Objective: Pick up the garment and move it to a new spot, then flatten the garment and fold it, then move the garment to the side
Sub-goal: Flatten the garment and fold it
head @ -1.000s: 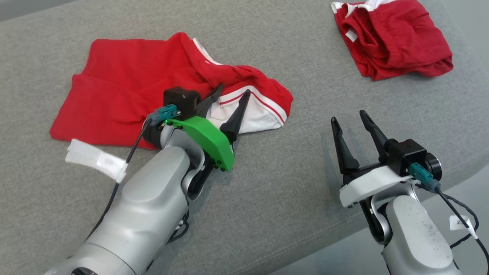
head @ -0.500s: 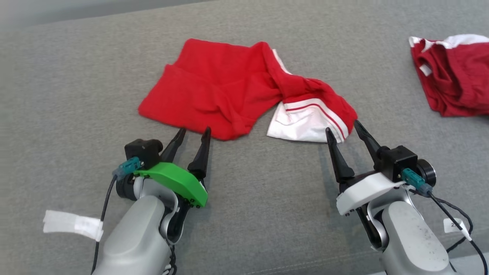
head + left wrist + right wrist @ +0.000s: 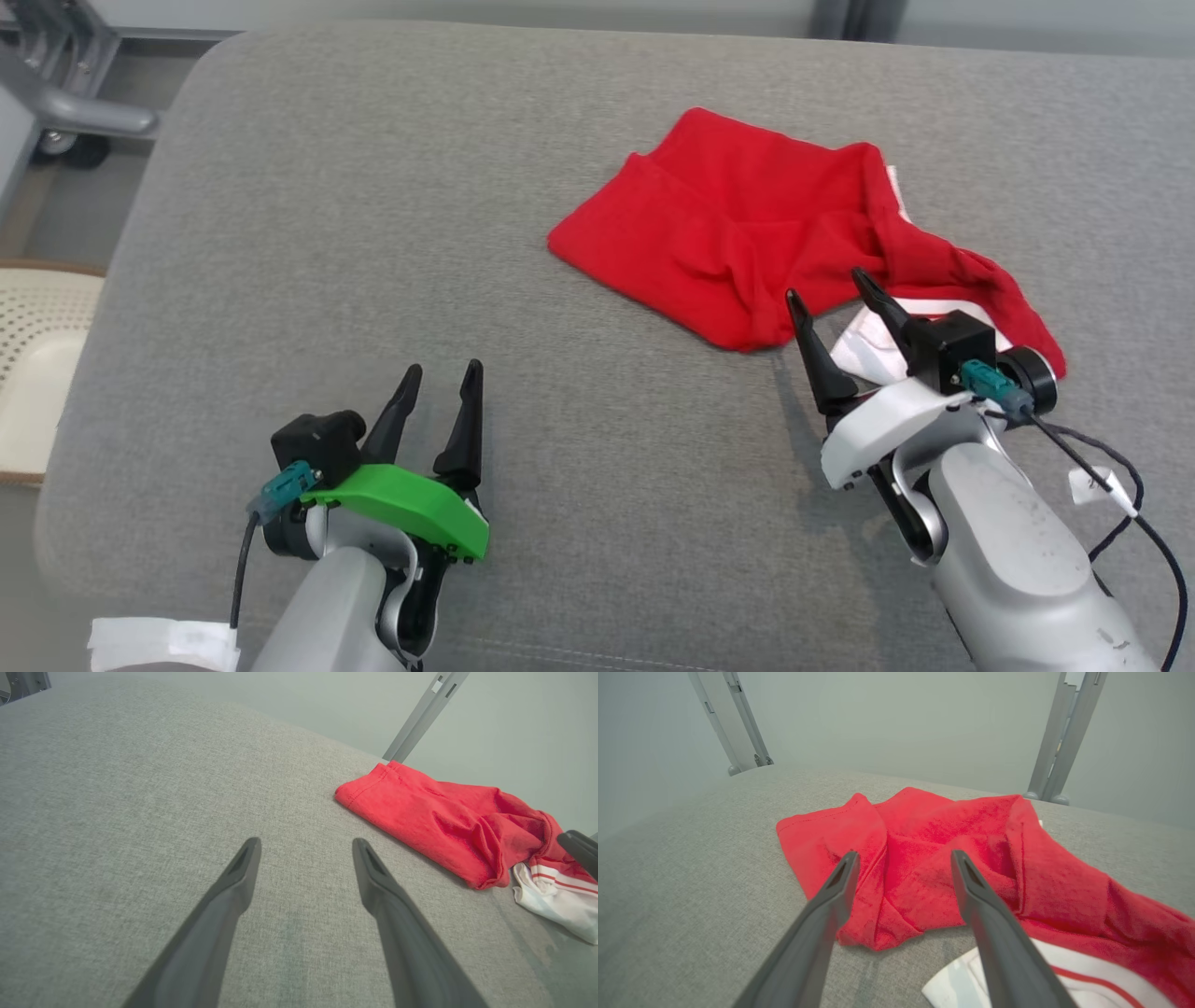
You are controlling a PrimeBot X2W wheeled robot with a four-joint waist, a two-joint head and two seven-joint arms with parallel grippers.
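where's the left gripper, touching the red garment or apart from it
Apart. In the head view the left gripper sits over bare grey cushion, with clear cushion between it and the red garment.

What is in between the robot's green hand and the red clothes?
Just bare grey cushion lies between the left gripper and the red garment, as the head view and left wrist view show.

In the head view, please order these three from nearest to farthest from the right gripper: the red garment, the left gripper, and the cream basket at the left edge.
1. Red garment: just in front of the right gripper, its near edge at the fingertips.
2. Left gripper: lower left, across the grey cushion.
3. Cream basket: far left edge, beside the cushion.
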